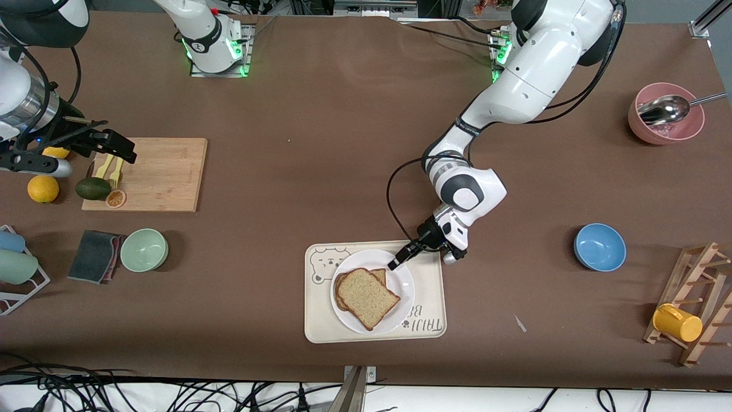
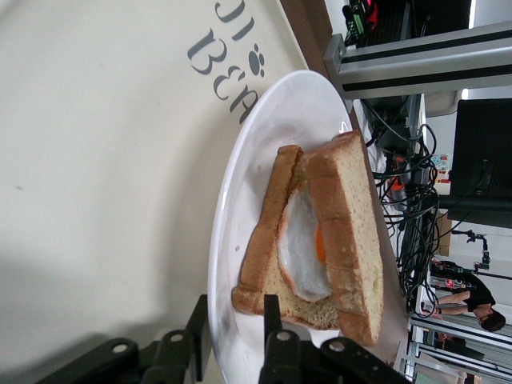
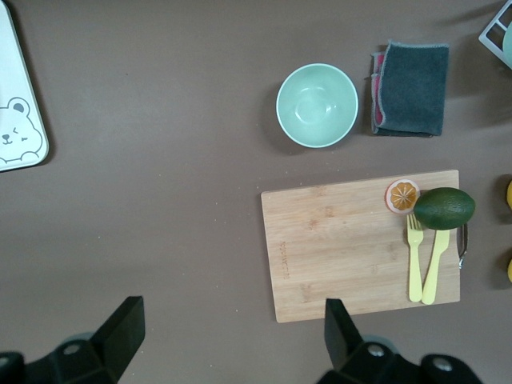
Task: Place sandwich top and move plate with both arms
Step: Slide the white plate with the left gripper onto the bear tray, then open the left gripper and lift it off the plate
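1. Seen from the front, the plain brown bread slice [image 1: 368, 297] lies on the egg slice, on the round white plate [image 1: 404, 280] in the cream bear tray [image 1: 430, 274]; my left gripper [image 1: 398, 258] hangs over the plate's rim.
2. Left wrist: my fingers [image 2: 273, 316] stand slightly parted, holding nothing, straddling that rim.
3. Right wrist: my right gripper [image 3: 232, 328] waits wide open over the bamboo board [image 3: 352, 248], well apart from the plate.
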`<state>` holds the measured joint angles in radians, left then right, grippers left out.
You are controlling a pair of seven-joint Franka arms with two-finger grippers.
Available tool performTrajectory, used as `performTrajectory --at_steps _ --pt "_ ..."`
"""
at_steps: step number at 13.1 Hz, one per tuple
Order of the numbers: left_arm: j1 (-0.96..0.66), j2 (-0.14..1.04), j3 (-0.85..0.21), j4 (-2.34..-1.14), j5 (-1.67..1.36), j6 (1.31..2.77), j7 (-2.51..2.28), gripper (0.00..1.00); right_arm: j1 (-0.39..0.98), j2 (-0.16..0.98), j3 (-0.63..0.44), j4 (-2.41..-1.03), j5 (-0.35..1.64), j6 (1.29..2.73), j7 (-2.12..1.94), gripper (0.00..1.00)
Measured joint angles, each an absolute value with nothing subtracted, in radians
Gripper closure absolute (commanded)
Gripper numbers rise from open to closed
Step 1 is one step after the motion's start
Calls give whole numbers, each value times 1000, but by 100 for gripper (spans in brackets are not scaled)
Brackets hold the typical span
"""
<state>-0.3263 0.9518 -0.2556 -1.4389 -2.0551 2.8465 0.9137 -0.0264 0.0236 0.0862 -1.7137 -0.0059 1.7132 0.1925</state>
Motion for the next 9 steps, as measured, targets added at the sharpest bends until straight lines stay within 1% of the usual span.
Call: performTrajectory --at_steps 1,4,9 --pt "-326 945 -256 -1451 -2054 2848 915 1 -26 24 86 -1714 -6 1713 192 1" --pt "-327 863 -263 -1559 -2053 2850 920 1 -26 24 86 -1714 -6 1712 192 1" --pt "-330 624 -274 -1868 -2052 2876 923 1 -26 22 86 -1712 -6 1693 193 0"
